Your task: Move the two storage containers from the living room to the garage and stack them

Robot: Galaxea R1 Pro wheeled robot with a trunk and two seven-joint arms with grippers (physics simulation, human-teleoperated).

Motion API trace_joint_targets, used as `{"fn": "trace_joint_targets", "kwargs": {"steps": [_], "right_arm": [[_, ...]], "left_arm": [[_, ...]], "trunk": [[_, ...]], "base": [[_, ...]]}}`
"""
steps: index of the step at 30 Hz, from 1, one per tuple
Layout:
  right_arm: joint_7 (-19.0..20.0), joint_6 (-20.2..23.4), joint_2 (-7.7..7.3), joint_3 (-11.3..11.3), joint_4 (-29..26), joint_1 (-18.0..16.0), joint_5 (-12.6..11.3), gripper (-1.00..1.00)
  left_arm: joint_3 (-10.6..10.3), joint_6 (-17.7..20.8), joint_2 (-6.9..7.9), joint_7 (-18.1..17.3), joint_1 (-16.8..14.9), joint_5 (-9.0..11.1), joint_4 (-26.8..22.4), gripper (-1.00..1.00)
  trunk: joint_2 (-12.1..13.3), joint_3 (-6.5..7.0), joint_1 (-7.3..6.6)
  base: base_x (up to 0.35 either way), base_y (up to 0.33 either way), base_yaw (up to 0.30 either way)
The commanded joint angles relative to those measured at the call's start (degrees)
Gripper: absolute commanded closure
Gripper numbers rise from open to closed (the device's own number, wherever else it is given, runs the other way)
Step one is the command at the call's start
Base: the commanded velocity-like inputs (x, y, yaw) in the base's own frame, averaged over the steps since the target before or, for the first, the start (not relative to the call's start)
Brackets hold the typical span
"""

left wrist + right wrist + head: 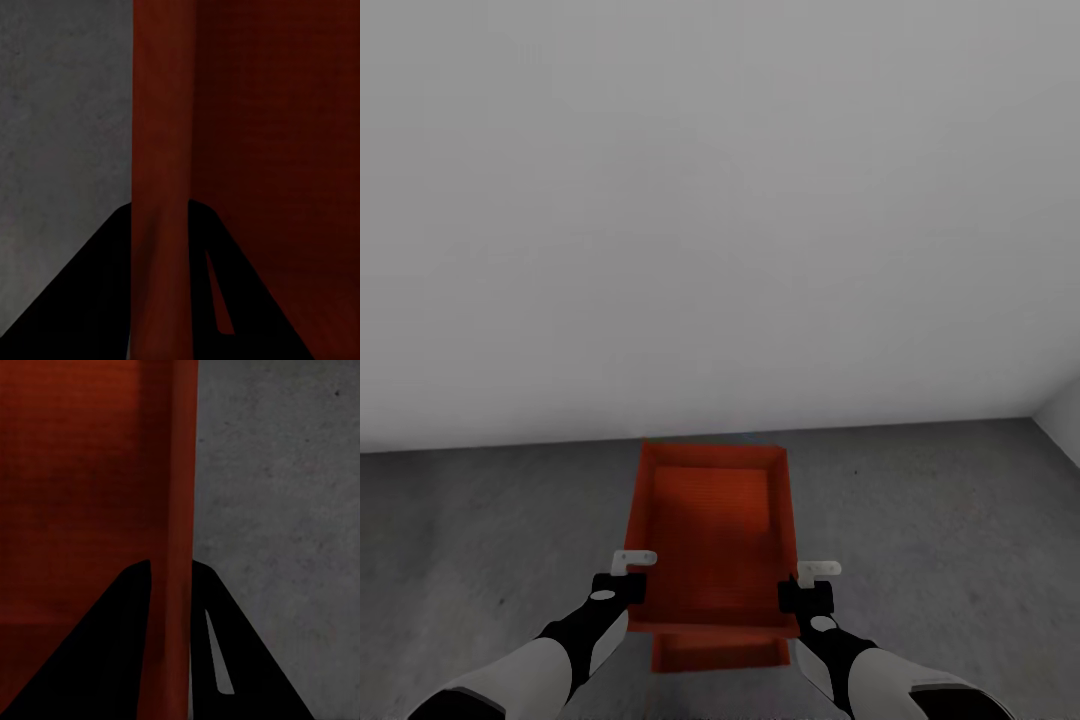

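One red-orange storage container (710, 530) hangs between my two arms, open side up, over the dark grey garage floor (950, 540). My left gripper (626, 578) is shut on its left side wall and my right gripper (807, 588) on its right side wall. In the left wrist view the container wall (157, 135) runs between the black fingers (82, 300); the right wrist view shows the same, the wall (171, 487) between its fingers (112, 645). Under the held box, the near end of the second container (718, 653) pokes out. Whether the two touch I cannot tell.
A bare pale grey wall (720, 220) rises just beyond the containers. It meets another wall in a corner at the far right (1060, 410). Mottled concrete floor spreads to both sides of the boxes (480, 530).
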Motion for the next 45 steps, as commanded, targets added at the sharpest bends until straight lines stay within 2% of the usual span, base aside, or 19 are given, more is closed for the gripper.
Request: {"fn": "trace_joint_targets", "kwargs": {"steps": [1,45], "right_arm": [[-0.4,-0.4,0.0,-1.6,-0.2,-0.1,0.5,1.0],[-0.4,-0.4,0.0,-1.6,-0.2,-0.1,0.5,1.0]], "left_arm": [[1.8,0.0,-0.1,0.5,-0.1,5.2,0.2,1.0],[1.8,0.0,-0.11,0.5,-0.1,5.2,0.1,1.0]], "trunk": [[-0.1,-0.15,0.01],[-0.1,-4.17,0.01]], "base": [[0.0,0.0,0.0],[0.0,0.0,0.0]]}}
